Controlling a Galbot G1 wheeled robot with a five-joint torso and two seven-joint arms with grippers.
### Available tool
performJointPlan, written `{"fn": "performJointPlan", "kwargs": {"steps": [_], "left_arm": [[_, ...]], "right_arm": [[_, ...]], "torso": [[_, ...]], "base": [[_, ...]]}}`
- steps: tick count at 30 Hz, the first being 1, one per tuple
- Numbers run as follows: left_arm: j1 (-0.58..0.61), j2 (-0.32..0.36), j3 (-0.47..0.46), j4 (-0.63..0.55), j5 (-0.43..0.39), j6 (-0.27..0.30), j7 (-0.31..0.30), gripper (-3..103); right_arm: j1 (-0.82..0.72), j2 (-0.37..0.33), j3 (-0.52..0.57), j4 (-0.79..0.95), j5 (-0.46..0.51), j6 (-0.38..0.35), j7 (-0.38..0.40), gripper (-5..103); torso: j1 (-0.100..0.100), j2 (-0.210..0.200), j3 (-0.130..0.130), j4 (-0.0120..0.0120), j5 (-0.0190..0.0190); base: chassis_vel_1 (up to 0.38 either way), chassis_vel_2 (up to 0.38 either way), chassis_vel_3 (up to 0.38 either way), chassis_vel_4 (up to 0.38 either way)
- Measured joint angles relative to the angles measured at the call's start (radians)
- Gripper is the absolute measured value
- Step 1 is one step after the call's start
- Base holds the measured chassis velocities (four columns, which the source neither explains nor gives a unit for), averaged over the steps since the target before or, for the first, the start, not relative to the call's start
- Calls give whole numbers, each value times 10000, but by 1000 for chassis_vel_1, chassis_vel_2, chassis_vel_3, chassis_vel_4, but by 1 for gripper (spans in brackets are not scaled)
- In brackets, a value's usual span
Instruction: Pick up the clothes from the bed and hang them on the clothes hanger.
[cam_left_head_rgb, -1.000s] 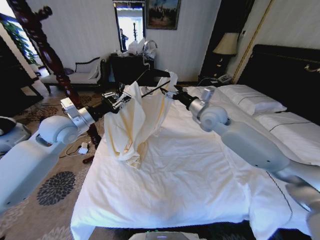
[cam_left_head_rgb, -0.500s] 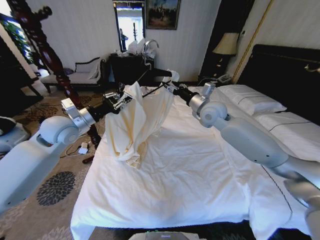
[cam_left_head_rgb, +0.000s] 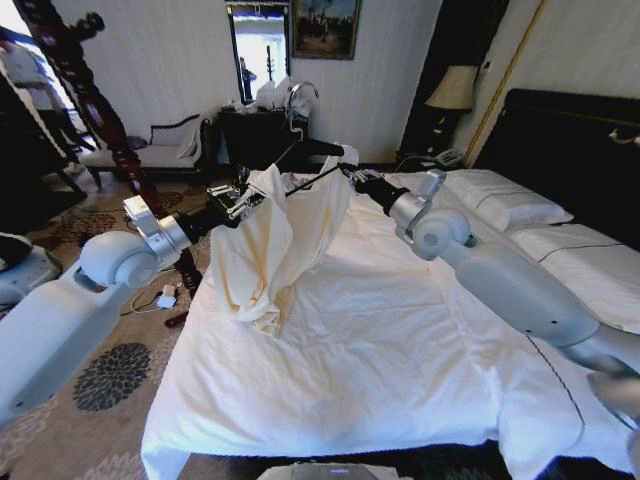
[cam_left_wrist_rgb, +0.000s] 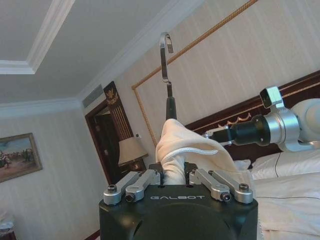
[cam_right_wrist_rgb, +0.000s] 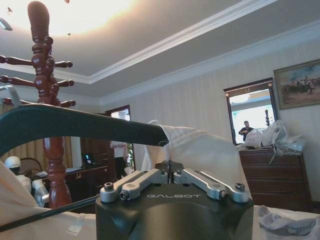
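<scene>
Nearest the camera lies the bed (cam_left_head_rgb: 370, 370), its white sheet rumpled and a white pillow (cam_left_head_rgb: 500, 200) at the right against the black headboard (cam_left_head_rgb: 570, 150). Above the sheet's far left part the two arms meet, holding the clothes (cam_left_head_rgb: 270, 240) up between them; the cream fabric hangs in long folds and its lowest bunch rests on the sheet. The left gripper (cam_left_head_rgb: 238, 200) reaches in from the left and is pinched shut on the upper edge of the clothes; in its wrist view the fingers (cam_left_wrist_rgb: 145, 182) press on a roll of cream cloth (cam_left_wrist_rgb: 192, 150). The right gripper (cam_left_head_rgb: 345, 172) comes from the right, closed on the other shoulder of the clothes, where the fabric covers one end of the hanger (cam_left_head_rgb: 310, 150); its wrist view shows the black arm of the hanger (cam_right_wrist_rgb: 75, 125) slipping under the cloth. The silver hook (cam_left_head_rgb: 298, 95) stands up above the garment. Compared with a second ago, the right arm has moved slightly right and up, and the hanger with its hook sits slightly higher; the left gripper has hardly moved. Beyond, a dark dresser (cam_left_head_rgb: 260, 135) stands against the far wall.
</scene>
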Motion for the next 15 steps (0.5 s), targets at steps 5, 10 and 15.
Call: {"fn": "performJointPlan", "kwargs": {"steps": [5,10,15], "left_arm": [[5,5,-31,-28,-21,1,-2,19],[35,6,-56,-3,-15,0,-1,19],[54,-43,-56,116,36,-9,24,19]], "right_arm": [[54,35,-27,-66,11,-5,-4,0],[73,36,-29,-70,87,221,-227,0],[-112,-196,215,248,411,587,-486,0]], "torso": [[1,0,0,0,0],[0,0,0,1,-1],[1,0,1,1,-2]], "base": [[0,0,0,0],[0,0,0,0],[0,0,0,0]]}}
